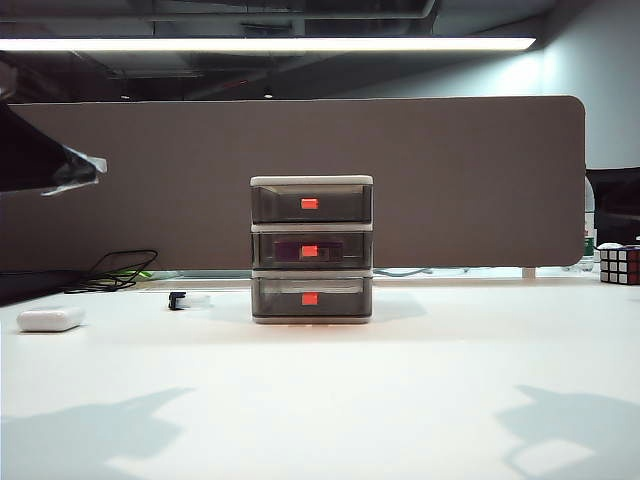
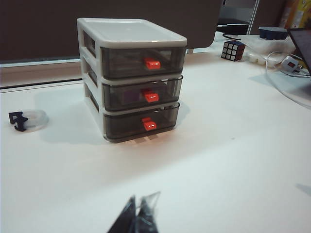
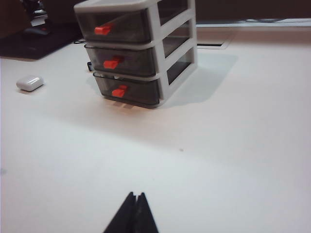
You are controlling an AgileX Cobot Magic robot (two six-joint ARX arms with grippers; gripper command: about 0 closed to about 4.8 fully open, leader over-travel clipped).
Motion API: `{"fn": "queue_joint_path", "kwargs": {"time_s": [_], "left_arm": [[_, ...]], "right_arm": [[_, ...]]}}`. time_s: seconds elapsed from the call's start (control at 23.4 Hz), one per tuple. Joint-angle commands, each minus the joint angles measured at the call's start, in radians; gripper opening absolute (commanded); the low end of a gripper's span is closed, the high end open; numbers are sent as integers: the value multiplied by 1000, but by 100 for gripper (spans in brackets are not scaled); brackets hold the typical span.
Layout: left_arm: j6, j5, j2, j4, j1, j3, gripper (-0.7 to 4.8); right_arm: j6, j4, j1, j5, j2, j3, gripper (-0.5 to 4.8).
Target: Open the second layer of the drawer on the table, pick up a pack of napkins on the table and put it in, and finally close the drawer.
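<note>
The drawer [image 1: 311,250] stands upright on the table [image 1: 330,400], around the middle of the desk and toward its far edge, in front of a brown partition [image 1: 450,180]; all three layers sit pushed in flush with the grey frame; the second layer of the drawer [image 1: 311,250] is closed, its red-orange tab facing the near edge, and a dark purple shape shows dimly through its smoky front, which may be the pack of napkins [image 2: 130,97], though the plastic hides too much to be sure; no pack lies on the open desk.

The left gripper [image 2: 138,221] hangs over the near left part of the desk, well apart from the drawer, its fingers pressed together into a narrow point with nothing between them; the right gripper [image 3: 132,218] hangs over the near right part of the desk, also well apart from the drawer, its dark fingers likewise pressed together and empty; in the exterior view the left gripper shows at the upper left, the right one does not, and two shadows lie on the near edge of the desk.

A small white case [image 1: 50,319] lies near the left edge of the desk; a small black clip with a clear loop [image 1: 180,300] lies just left of the drawer; a puzzle cube [image 1: 619,264] sits at the far right corner; black cables [image 1: 115,272] lie at the far left.
</note>
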Motion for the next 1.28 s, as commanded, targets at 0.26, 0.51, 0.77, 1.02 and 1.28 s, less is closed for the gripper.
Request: {"fn": "queue_joint_path", "kwargs": {"time_s": [0.26,0.51,0.77,1.02,1.28], "left_arm": [[24,3,-54,-8,90,5,-5],[23,66,-257,-256,248,5,-5],[66,14,-523,-495,269,5,-5],[97,2,-522,-459,278,5,-5],[140,3,-522,-421,280,5,-5]], "right_arm": [[-61,-65,-63,27,-76,-6,-5],[-61,-142,-230,-48,-154,-6,-5],[-29,-276,-254,-23,-338,-6,-5],[-35,-265,-256,-18,-335,-6,-5],[-35,-219,-255,-19,-335,-6,-5]]}}
